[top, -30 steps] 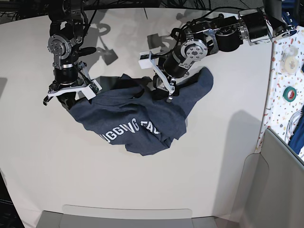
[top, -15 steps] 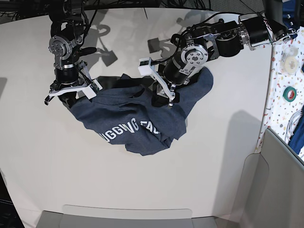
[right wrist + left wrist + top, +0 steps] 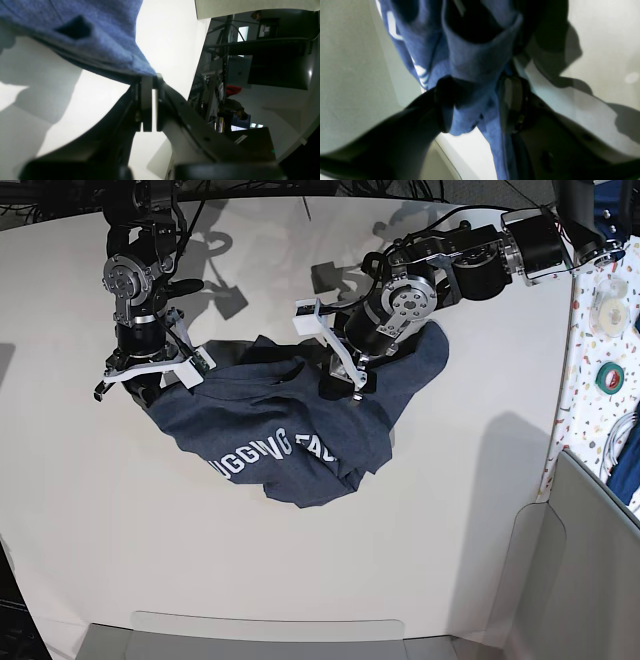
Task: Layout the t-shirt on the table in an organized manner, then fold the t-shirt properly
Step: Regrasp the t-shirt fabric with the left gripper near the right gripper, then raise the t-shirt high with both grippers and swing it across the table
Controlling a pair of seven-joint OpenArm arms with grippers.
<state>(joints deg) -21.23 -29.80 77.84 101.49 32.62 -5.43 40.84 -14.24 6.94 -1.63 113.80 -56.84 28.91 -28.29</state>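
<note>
The t-shirt (image 3: 290, 425) lies crumpled on the table (image 3: 300, 560), in the far half and roughly midway between the left and right edges. It is bunched rather than spread, its long axis running across the table, slightly tilted so that the right end sits nearer the far edge. White block lettering (image 3: 270, 452) shows on the near part of the heap, running the same way and reading from left to right in the base view.

The right claw (image 3: 148, 82) is at the left end of the heap. Its two fingers are pressed almost together with a corner of the blue cloth pinched between their tips, and the fabric hangs away from them over the white surface.

The left claw (image 3: 340, 375) is over the right part of the heap, tips down in the folds. In its wrist view the fingers (image 3: 445, 105) stand apart with a thick fold of cloth between them; whether they are pressing on it I cannot tell. A speckled strip (image 3: 600, 330) runs along the table's right edge.
</note>
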